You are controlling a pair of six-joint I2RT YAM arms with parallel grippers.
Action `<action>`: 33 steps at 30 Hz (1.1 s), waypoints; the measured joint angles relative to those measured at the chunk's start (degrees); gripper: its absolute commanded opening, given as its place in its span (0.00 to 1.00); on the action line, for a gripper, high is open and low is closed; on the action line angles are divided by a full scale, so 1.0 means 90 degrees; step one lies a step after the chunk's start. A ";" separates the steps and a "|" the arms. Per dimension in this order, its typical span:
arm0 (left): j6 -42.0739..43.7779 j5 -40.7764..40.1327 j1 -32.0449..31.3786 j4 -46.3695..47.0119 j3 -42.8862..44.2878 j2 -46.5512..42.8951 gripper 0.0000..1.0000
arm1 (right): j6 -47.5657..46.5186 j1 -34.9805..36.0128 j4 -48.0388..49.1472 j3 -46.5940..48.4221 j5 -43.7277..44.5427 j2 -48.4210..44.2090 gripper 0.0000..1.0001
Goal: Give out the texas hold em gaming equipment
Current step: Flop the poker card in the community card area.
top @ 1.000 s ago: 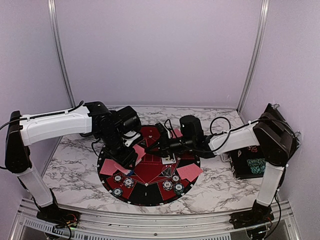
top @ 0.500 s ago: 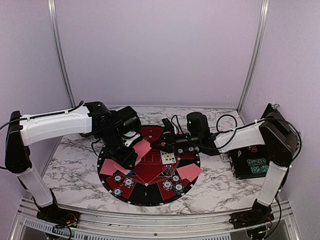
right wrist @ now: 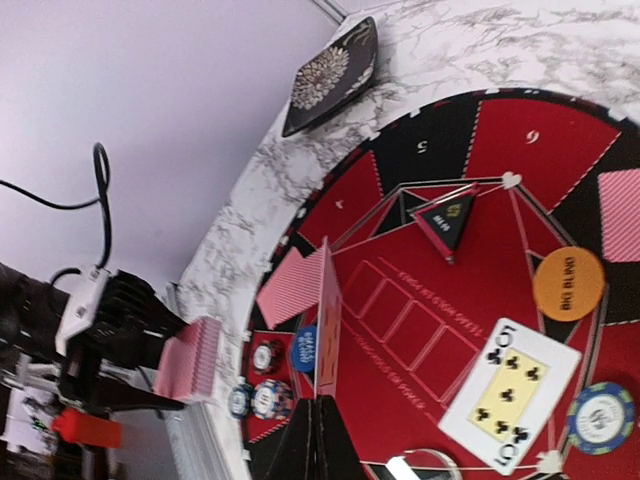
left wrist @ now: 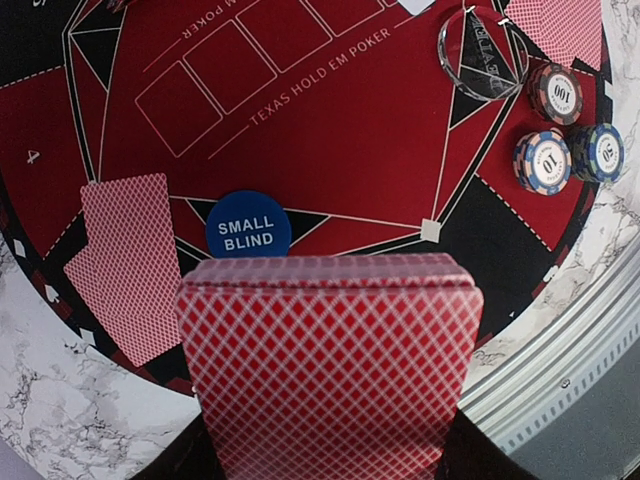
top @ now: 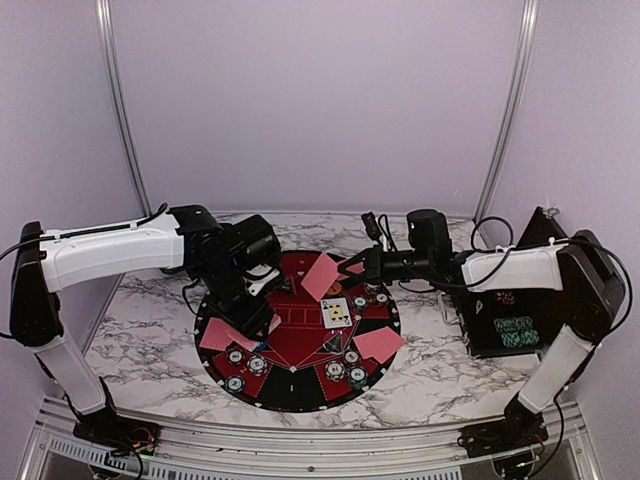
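Observation:
My left gripper [top: 256, 305] is shut on a deck of red-backed playing cards [left wrist: 330, 365] that fills the lower part of the left wrist view and hides the fingertips. It hangs over the mat's left side. My right gripper [right wrist: 322, 412] is shut on one red-backed card [right wrist: 328, 325], seen edge-on and lifted above the mat [top: 322, 275]. A face-up five of clubs [right wrist: 510, 393] lies at the mat's centre. A blue SMALL BLIND disc [left wrist: 248, 224], an orange BIG BLIND disc [right wrist: 568, 283] and striped poker chips [left wrist: 543, 161] lie on the mat.
The round black-and-red mat [top: 300, 395] holds face-down cards at the left [top: 218, 335] and right [top: 378, 344], and a clear disc [left wrist: 483, 55]. A black case [top: 505, 325] stands on the marble at the right. A black patterned dish [right wrist: 335, 75] lies off the mat.
My right gripper has drawn back to the right, away from the deck, carrying one red-backed card up over the mat. The left arm and its deck have stayed put.

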 measured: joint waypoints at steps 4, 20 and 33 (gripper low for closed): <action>-0.0022 0.0000 0.0000 -0.0002 -0.0070 -0.0005 0.52 | -0.1379 0.0041 -0.0619 0.0056 0.0913 -0.0189 0.00; -0.0046 0.0000 0.0000 0.0002 -0.0199 -0.0136 0.52 | -0.4962 0.1634 -0.0811 0.0267 0.4551 0.0083 0.00; -0.0044 -0.0002 0.0000 0.0000 -0.0216 -0.0138 0.52 | -0.5799 0.1953 -0.0539 0.0257 0.5231 0.0838 0.00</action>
